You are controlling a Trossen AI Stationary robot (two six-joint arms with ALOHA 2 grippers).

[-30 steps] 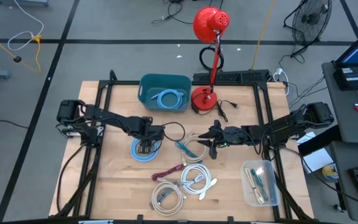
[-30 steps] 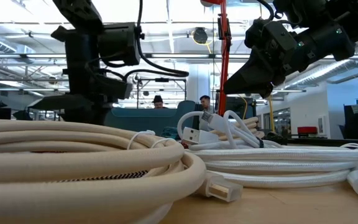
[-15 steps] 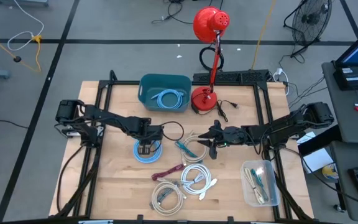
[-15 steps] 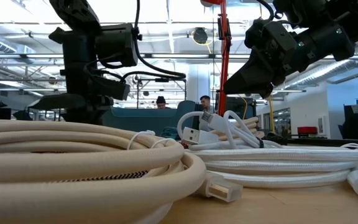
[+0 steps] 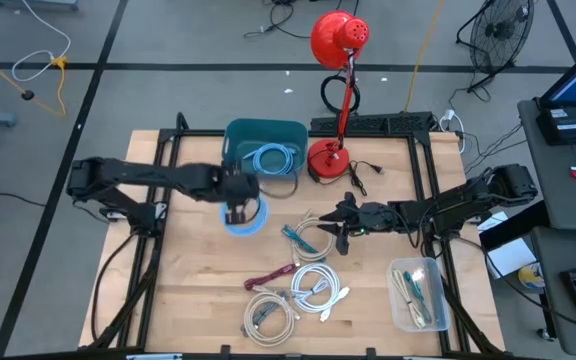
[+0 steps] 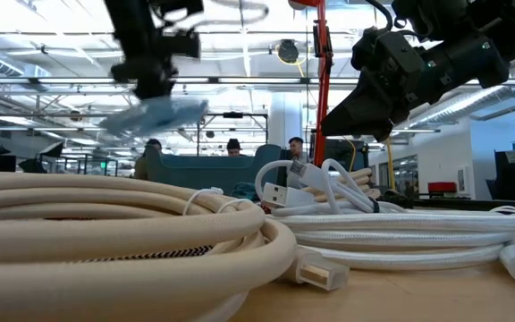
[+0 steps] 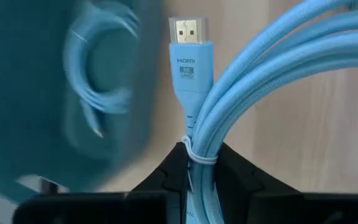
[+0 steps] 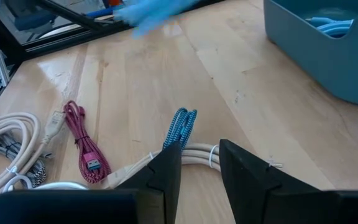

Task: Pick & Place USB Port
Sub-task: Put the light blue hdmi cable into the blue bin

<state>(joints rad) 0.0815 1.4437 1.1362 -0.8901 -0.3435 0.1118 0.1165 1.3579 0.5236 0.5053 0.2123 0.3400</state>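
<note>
High view: wooden table point(image 5: 188, 300); left gripper point(image 5: 236, 212) raised over it just in front of the teal bin point(image 5: 264, 135), jaws clamped on a coiled light-blue cable point(image 5: 249, 215); a second blue coil point(image 5: 272, 159) lies inside the bin. Red desk lamp point(image 5: 336, 60) stands beside the bin. Right gripper point(image 5: 342, 226) waits near table centre, over a teal-braided cable point(image 5: 296, 238); white cable coils point(image 5: 313, 285), a magenta cable point(image 5: 266, 275) and a clear tray point(image 5: 417, 293) lie toward the front. Low view: left gripper point(image 6: 155, 88) aloft with the light-blue cable point(image 6: 155, 114) blurred beneath it, clear of the tabletop; right gripper point(image 6: 351, 121) hangs above the white coils point(image 6: 329, 192); thick cream cable point(image 6: 123, 241) fills the foreground; the bin point(image 6: 213, 172) stands behind. Left wrist view: both fingers point(image 7: 174, 168) pressed on the light-blue cable point(image 7: 253, 81) at its tie; its HDMI-marked plug point(image 7: 189, 53) points away from the gripper; the bin point(image 7: 61, 93) shows blurred alongside. Right wrist view: fingers point(image 8: 166, 171) standing apart, holding nothing, over the teal-braided cable point(image 8: 180, 127) and white cable; magenta cable point(image 8: 86, 146) nearby, bin point(image 8: 328, 50) beyond.
</note>
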